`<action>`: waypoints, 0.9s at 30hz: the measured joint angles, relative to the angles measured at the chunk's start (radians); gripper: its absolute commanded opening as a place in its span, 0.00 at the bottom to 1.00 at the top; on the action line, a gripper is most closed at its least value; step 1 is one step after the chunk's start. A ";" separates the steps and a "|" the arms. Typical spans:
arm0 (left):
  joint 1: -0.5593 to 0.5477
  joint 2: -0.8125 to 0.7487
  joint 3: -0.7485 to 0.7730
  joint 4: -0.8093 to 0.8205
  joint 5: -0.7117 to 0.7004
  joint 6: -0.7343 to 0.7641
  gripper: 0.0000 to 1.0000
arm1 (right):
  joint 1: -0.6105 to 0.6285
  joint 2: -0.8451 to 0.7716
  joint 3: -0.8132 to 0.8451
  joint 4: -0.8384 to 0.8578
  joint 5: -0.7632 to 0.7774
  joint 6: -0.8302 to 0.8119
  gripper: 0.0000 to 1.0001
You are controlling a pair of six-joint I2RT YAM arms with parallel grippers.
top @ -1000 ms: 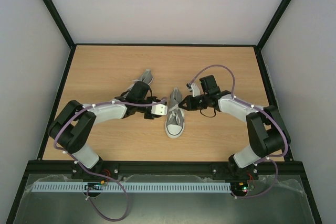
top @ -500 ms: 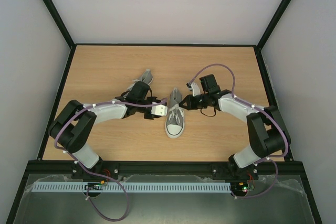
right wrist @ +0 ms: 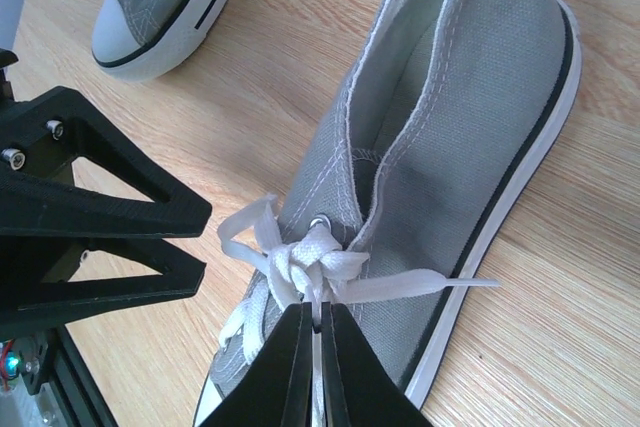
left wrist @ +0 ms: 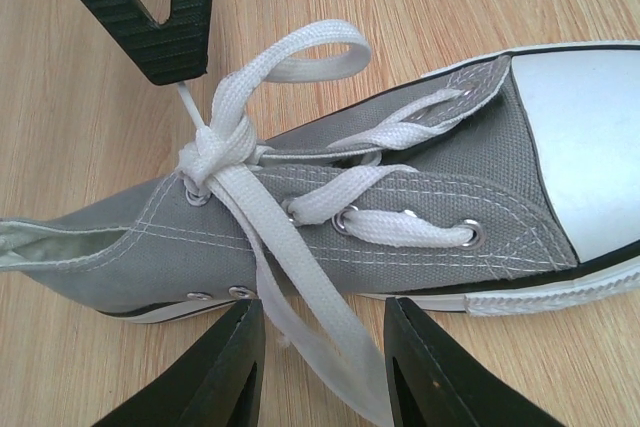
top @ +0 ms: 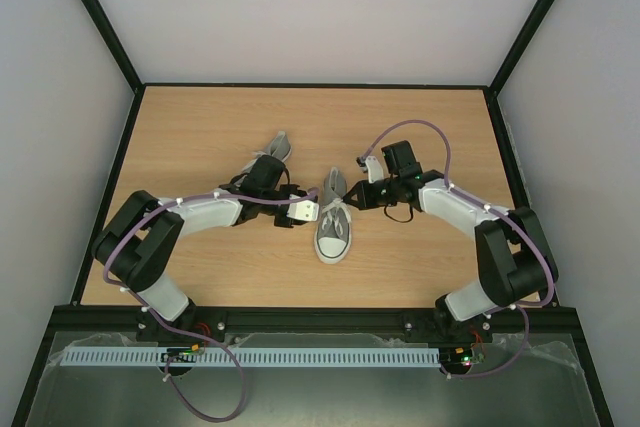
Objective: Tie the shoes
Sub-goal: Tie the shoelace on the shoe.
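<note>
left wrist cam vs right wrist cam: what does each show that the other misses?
Left wrist only: the laced shoe with its white toe cap and eyelet rows, and the left end effector open around a lace tail.
Right wrist only: the second shoe, the heel opening, and the right end effector shut on a lace end.
Both: the knot and the wooden table.
</note>
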 measured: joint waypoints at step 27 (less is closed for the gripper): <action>-0.018 0.015 -0.019 -0.003 -0.053 -0.070 0.59 | -0.064 -0.146 -0.024 -0.040 0.151 0.035 0.01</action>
